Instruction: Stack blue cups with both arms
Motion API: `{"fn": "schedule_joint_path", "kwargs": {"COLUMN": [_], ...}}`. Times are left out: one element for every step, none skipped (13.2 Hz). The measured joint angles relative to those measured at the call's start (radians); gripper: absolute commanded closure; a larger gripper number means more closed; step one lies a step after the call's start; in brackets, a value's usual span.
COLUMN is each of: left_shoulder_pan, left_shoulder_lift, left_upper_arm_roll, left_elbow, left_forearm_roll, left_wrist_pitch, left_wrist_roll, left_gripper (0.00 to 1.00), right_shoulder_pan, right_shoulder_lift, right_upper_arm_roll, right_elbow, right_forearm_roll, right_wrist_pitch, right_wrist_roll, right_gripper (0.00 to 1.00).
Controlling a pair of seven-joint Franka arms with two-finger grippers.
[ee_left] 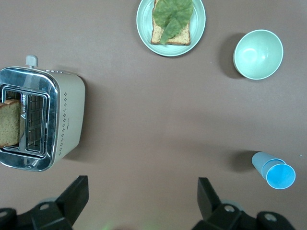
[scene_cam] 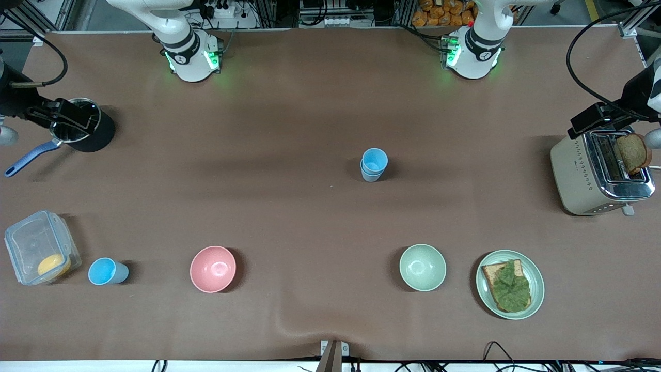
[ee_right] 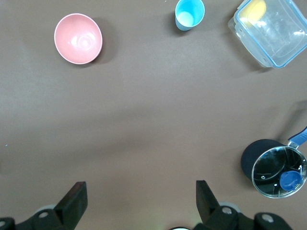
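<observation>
Two light-blue cups (scene_cam: 374, 164) stand nested in one stack near the table's middle; the stack also shows in the left wrist view (ee_left: 274, 171). A third blue cup (scene_cam: 107, 271) stands alone near the front camera at the right arm's end, beside a clear container; it also shows in the right wrist view (ee_right: 189, 14). My left gripper (ee_left: 141, 184) is open and empty, high over bare table by the toaster (scene_cam: 594, 120). My right gripper (ee_right: 141, 188) is open and empty, high over the table by the pot (scene_cam: 69, 121).
A pink bowl (scene_cam: 213, 268) and a pale green bowl (scene_cam: 422, 267) sit near the front camera. A plate with bread and lettuce (scene_cam: 537, 289) lies beside the green bowl. A toaster (scene_cam: 573, 175) holds a slice. A lidded black pot (scene_cam: 98, 137) and a clear container (scene_cam: 31, 237) stand at the right arm's end.
</observation>
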Motion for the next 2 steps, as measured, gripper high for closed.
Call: {"fn": "schedule_joint_path", "kwargs": {"left_shoulder_pan": [0.0, 0.0], "left_shoulder_lift": [0.0, 0.0], "left_upper_arm_roll": [0.0, 0.0], "left_elbow": [0.0, 0.0], "left_forearm_roll": [0.0, 0.0], "left_wrist_pitch": [0.003, 0.007], "left_wrist_roll": [0.0, 0.0], "left_gripper": [0.0, 0.0], "right_shoulder_pan": [0.0, 0.0], "right_shoulder_lift": [0.0, 0.0], "right_upper_arm_roll": [0.0, 0.0], "right_elbow": [0.0, 0.0], "right_forearm_roll": [0.0, 0.0], "right_wrist_pitch": [0.0, 0.0], "right_wrist_roll": [0.0, 0.0], "right_gripper": [0.0, 0.0]}}
